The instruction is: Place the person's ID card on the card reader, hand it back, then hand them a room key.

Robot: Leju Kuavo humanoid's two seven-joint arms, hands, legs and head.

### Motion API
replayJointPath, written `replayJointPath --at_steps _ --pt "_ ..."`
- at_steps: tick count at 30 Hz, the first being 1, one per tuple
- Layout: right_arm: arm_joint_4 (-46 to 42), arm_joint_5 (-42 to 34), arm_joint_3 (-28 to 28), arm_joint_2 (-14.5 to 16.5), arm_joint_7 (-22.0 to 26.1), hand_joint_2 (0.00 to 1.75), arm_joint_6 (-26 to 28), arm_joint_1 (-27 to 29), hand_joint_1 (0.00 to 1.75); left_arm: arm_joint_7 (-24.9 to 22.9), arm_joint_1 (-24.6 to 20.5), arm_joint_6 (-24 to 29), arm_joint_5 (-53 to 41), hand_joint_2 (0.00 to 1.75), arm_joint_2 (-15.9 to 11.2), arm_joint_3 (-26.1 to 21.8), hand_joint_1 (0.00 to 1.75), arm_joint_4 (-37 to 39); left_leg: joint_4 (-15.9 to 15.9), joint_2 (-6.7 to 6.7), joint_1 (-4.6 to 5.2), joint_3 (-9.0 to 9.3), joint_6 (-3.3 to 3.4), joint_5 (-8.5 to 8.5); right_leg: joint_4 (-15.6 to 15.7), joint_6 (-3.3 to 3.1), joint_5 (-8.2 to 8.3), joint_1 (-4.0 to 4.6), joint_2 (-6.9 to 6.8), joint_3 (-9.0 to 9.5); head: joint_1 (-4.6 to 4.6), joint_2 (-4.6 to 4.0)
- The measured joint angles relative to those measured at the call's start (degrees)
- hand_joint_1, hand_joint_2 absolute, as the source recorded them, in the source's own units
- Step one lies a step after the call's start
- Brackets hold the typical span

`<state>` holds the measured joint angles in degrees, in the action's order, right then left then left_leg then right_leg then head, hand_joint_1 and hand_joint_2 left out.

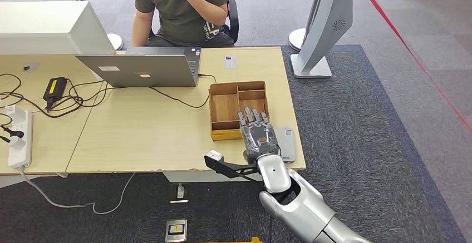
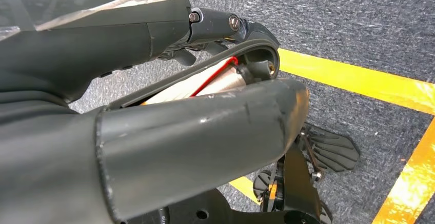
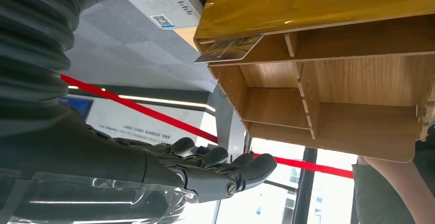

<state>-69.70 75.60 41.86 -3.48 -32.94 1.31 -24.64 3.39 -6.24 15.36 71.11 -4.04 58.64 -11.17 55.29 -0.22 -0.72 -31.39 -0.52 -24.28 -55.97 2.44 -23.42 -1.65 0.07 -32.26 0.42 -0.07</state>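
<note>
From the head view, the right hand (image 1: 259, 137) hovers flat with fingers straight and holding nothing, over the near right corner of the wooden tray (image 1: 225, 107), beside the grey card reader (image 1: 287, 143); a card (image 1: 230, 62) lies on the desk (image 1: 139, 137) near the seated person (image 1: 181, 6). The left wrist view does not let me tell how the left hand is set. In the right wrist view, the right hand's fingers (image 3: 246, 167) stretch out empty near the tray (image 3: 359, 116), where a card (image 3: 228, 49) sits in an end compartment by the reader (image 3: 164, 3).

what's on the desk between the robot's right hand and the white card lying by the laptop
In the head view the wooden tray lies between the right hand and the white card. Past the tray's far rim, only bare desk reaches the card.
</note>
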Motion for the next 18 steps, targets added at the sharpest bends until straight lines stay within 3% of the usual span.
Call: replayJointPath --at_steps 18 --pt "0.02 0.59 0.66 0.20 -0.48 1.75 -2.27 -0.18 0.00 -0.12 0.01 0.05 0.55 0.00 0.00 -0.37 0.00 0.00 0.00 0.00 0.00 0.00 0.00 0.00 0.00 0.00 0.00 0.00 0.00 0.00 0.00 -0.02"
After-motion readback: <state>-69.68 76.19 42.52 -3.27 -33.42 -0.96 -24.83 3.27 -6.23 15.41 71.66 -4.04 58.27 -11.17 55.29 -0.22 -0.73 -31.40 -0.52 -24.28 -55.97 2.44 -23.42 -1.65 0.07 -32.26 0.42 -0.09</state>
